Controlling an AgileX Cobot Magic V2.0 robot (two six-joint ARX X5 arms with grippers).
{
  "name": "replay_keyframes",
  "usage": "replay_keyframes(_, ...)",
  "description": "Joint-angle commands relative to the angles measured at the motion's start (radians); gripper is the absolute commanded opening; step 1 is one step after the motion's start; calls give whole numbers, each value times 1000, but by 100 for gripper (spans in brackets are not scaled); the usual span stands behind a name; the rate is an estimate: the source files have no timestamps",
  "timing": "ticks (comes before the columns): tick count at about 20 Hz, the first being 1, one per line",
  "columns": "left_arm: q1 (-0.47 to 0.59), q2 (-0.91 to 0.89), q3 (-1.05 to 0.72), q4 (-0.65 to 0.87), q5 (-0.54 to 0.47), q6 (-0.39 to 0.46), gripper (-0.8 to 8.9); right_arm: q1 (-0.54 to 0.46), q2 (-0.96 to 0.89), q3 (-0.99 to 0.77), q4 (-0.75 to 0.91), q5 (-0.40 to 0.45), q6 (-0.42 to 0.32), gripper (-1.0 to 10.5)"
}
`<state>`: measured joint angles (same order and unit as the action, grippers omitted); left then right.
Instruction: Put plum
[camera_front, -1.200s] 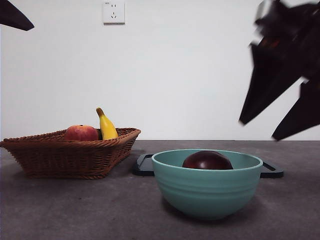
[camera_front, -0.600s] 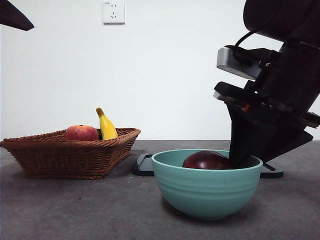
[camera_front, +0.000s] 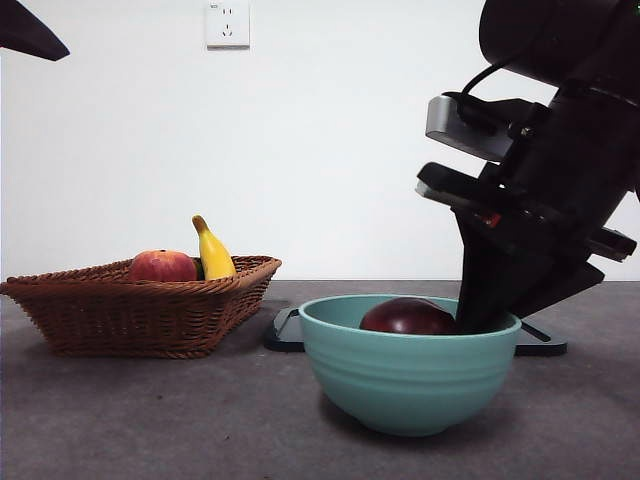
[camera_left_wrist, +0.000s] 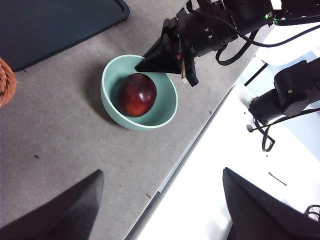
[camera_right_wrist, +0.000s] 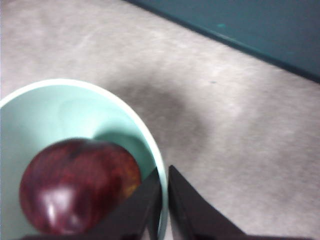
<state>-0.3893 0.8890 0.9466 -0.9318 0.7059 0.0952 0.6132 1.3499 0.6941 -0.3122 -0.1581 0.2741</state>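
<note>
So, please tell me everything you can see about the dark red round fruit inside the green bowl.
The dark maroon, glossy round plum has a smooth skin with lighter red streaks and a bright highlight. It looks whole and lies inside the pale teal ceramic-looking bowl, its top rising just above the rim in the front view. The right pincer is shut on the bowl's rim right beside the plum; whether it touches the fruit cannot be told.

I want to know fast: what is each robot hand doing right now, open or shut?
Left end effector: open, holding nothing, waiting high above the table.
Right end effector: shut on the green bowl rim, beside the plum.
</note>
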Motion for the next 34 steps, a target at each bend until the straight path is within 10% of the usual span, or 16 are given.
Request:
replay_keyframes(1, -4, 6, 8, 7, 5, 17, 374, 11, -1, 71, -14, -5, 26, 10)
replay_keyframes(17, -4, 6, 8, 12, 5, 19, 374, -239, 342, 588, -160, 0, -105, 10)
replay_keyframes(29, -4, 6, 8, 11, 5, 20, 374, -283, 539, 617, -65, -6, -110, 11)
replay_keyframes(34, -4, 6, 8, 11, 5, 20, 374, -283, 534, 617, -74, -6, -90, 214)
